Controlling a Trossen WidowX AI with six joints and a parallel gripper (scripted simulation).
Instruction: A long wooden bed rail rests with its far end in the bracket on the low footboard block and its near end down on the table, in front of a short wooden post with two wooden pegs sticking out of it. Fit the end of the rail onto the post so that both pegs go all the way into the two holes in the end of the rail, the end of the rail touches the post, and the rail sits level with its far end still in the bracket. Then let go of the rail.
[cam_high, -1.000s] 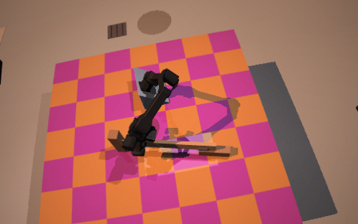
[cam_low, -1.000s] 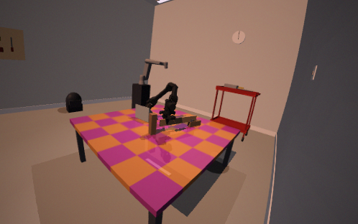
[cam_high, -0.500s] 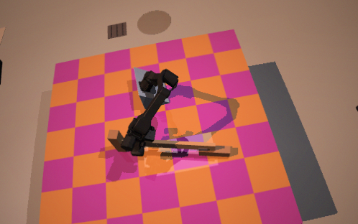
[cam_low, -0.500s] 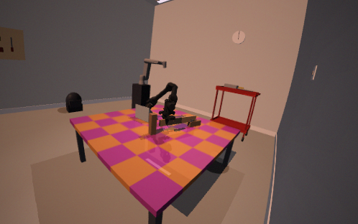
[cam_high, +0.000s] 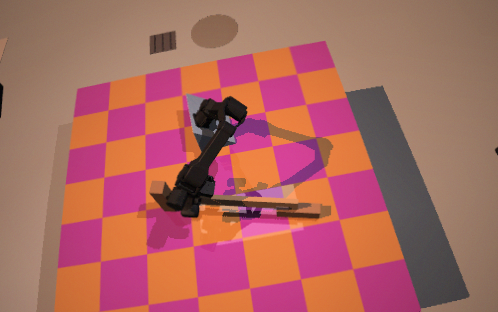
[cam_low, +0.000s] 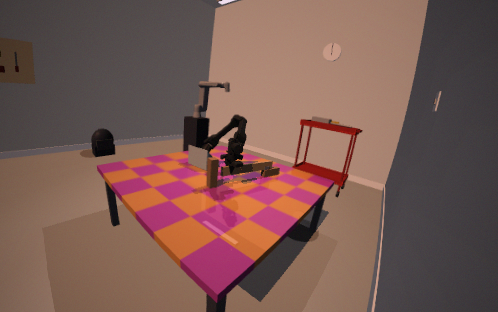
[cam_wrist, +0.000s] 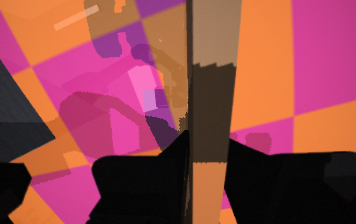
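Note:
The wooden post (cam_high: 159, 188) (cam_low: 212, 173) stands upright on the table. The long rail (cam_high: 250, 202) (cam_low: 251, 167) (cam_wrist: 215, 30) is held above the table and looks about level. My gripper (cam_high: 192, 204) (cam_low: 232, 170) (cam_wrist: 198, 134) is shut on the rail near its post end, one finger on each side. A narrow gap shows between the post and the rail's end in the exterior view. The rail's far end is over the low footboard block (cam_high: 306, 210) (cam_low: 270, 172); whether it sits in the bracket is too small to tell. The pegs and holes are hidden.
A grey panel (cam_high: 193, 117) (cam_low: 198, 157) stands on the checkered table behind the post, close to the arm. It also shows at the left of the wrist view (cam_wrist: 20, 127). The red trolley (cam_low: 325, 127) stands away from the table.

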